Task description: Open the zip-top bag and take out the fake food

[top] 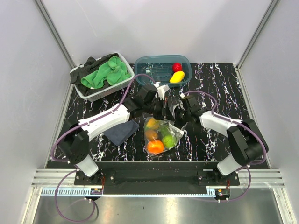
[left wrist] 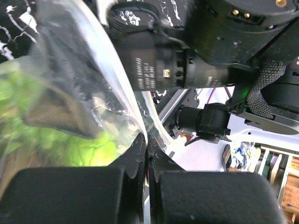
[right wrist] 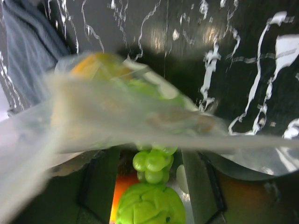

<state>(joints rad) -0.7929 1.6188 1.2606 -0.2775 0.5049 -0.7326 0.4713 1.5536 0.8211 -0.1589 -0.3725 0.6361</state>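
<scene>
Tabletop (top: pixel 224 84): fake food (top: pixel 155 146) in zip-top bag (top: pixel 177 131)

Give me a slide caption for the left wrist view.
Left fingers pinch the bag by its edge; green fake food shows blurred inside.

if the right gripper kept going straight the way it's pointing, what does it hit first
Probably the zip-top bag: its clear film stretches across the open right gripper's path, with the green grapes close behind. The view is blurred, so depth is unsure.
</scene>
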